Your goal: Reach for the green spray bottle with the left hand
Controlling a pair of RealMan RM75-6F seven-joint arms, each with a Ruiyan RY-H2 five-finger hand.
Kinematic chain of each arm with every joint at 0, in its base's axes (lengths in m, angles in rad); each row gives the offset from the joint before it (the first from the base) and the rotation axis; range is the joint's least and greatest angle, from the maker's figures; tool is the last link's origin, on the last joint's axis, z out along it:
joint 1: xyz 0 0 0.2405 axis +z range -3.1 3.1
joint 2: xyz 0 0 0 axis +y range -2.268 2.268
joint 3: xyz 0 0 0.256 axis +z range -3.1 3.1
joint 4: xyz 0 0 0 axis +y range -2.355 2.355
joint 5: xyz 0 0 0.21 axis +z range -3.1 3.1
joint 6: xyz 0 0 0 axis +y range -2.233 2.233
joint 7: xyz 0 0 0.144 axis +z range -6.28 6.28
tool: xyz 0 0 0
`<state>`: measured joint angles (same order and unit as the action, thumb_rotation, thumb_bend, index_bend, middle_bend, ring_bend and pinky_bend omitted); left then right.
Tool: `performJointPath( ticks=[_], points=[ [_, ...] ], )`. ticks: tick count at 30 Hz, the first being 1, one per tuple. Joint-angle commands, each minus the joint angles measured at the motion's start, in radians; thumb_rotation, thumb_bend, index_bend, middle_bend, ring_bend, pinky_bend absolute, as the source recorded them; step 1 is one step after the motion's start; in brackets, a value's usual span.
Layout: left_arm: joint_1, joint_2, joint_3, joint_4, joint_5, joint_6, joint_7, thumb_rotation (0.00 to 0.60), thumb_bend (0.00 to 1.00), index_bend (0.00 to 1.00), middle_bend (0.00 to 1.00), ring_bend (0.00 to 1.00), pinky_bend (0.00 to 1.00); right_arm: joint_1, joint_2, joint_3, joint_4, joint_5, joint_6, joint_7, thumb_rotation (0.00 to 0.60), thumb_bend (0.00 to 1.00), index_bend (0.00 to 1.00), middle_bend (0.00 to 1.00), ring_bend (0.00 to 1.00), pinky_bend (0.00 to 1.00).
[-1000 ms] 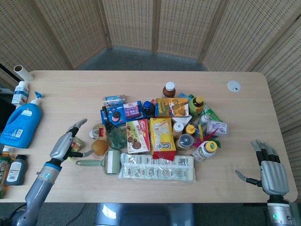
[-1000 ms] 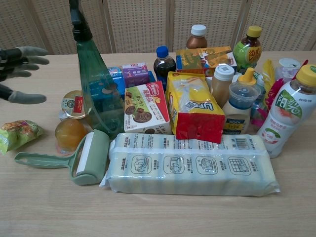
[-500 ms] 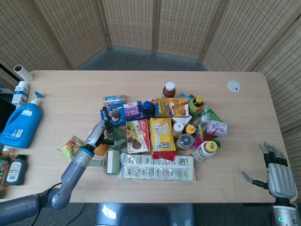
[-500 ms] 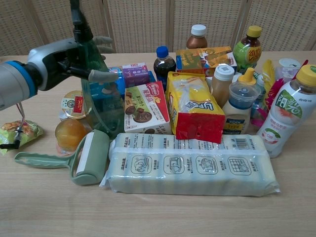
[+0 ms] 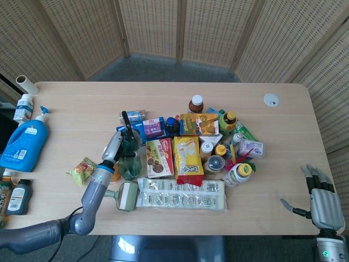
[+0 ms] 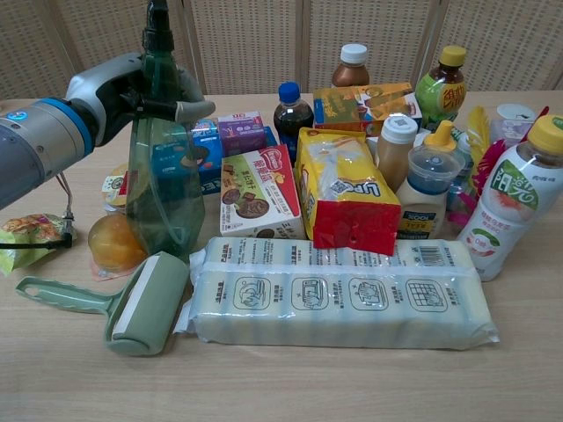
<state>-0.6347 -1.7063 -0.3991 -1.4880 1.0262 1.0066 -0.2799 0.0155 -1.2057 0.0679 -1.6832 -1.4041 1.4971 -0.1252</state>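
Note:
The green spray bottle (image 6: 163, 193) is translucent with a black trigger head and stands at the left edge of the pile, leaning slightly. In the head view the green spray bottle (image 5: 130, 153) sits beside the biscuit box. My left hand (image 6: 123, 88) grips it around the neck just under the trigger head, fingers curled round the back. The head view shows the left hand (image 5: 113, 150) pressed against the bottle's left side. My right hand (image 5: 322, 202) hovers at the table's near right corner, fingers spread, holding nothing.
A green lint roller (image 6: 145, 303) and a long wipes pack (image 6: 339, 294) lie in front of the bottle. An orange jelly cup (image 6: 114, 246) and a biscuit box (image 6: 255, 189) flank it. A snack packet (image 5: 82, 168) and a blue detergent jug (image 5: 24, 144) lie further left.
My left hand swung in from the left and closed on the spray bottle's neck. The bottle shifted left and toward me, nudging the lint roller. My right hand dropped back slightly.

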Motion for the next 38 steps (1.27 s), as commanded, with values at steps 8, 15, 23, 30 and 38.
performJointPath(
  ticks=[8,15,23,30,38],
  points=[
    [0.025,0.076,-0.074,-0.058,0.023,0.074,-0.042,0.6,0.32,0.61,0.79,0.81,0.33,0.01,-0.008,0.005,0.003,0.0,-0.014,-0.001,0.389,0.15,0.0,0.0,0.0,0.0],
    [0.043,0.174,-0.128,-0.18,0.032,0.111,-0.042,0.6,0.31,0.61,0.79,0.81,0.33,0.014,-0.013,0.004,0.012,-0.006,-0.019,0.008,0.391,0.15,0.0,0.0,0.0,0.0],
    [0.048,0.295,-0.232,-0.358,-0.031,0.113,-0.068,0.6,0.3,0.61,0.79,0.81,0.33,0.003,-0.025,-0.005,0.039,-0.028,-0.001,0.052,0.394,0.15,0.0,0.0,0.0,0.0],
    [0.035,0.383,-0.323,-0.491,-0.09,0.145,-0.042,0.6,0.3,0.61,0.79,0.81,0.33,-0.009,-0.044,-0.016,0.082,-0.035,0.003,0.104,0.388,0.15,0.0,0.0,0.0,0.0],
    [0.031,0.448,-0.361,-0.576,-0.161,0.172,-0.03,0.6,0.3,0.61,0.8,0.81,0.32,-0.011,-0.058,-0.02,0.108,-0.038,-0.006,0.13,0.391,0.15,0.0,0.0,0.0,0.0]
  ],
)
